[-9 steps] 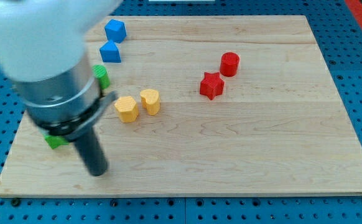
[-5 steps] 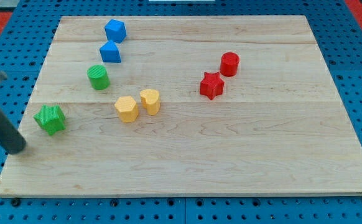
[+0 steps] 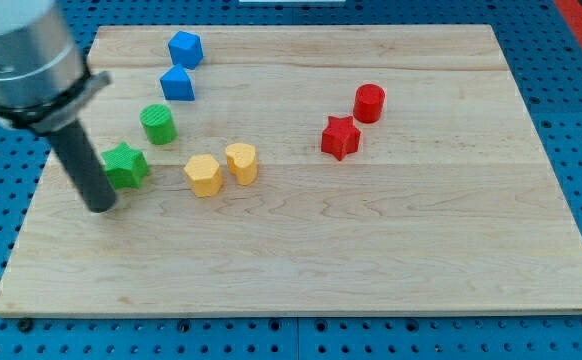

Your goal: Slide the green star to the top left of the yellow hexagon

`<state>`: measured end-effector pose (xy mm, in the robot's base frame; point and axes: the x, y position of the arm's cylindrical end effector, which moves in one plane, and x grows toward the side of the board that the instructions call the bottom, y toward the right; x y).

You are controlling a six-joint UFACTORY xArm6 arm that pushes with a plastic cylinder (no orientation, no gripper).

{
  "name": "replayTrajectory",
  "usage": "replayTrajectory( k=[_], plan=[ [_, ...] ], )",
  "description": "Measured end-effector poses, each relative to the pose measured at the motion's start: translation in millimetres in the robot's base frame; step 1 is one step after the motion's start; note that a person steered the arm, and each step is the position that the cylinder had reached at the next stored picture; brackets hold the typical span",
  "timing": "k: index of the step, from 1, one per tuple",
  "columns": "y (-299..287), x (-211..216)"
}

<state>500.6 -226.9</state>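
Observation:
The green star lies on the wooden board at the view's left, left of the yellow hexagon. My tip rests on the board just below and left of the green star, touching or nearly touching it. The dark rod rises from the tip up to the grey arm body at the view's top left. A second yellow block sits against the hexagon's right side. A green cylinder stands above and right of the star.
Two blue blocks sit near the view's top left. A red star and a red cylinder sit right of centre. The board's left edge is close to my tip.
The green star has moved up and to the right, closer to the yellow hexagon. My tip has come from the board's left edge to just below-left of the star.

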Motion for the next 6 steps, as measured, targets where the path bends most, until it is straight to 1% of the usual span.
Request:
replayTrajectory(
  k=[1,2,3,5,6],
  plan=[
    [-27.1,-33.7],
    [-3.6,-39.7],
    [46.5,-39.1],
    [61.2,26.4],
    [119.2,27.0]
  ],
)
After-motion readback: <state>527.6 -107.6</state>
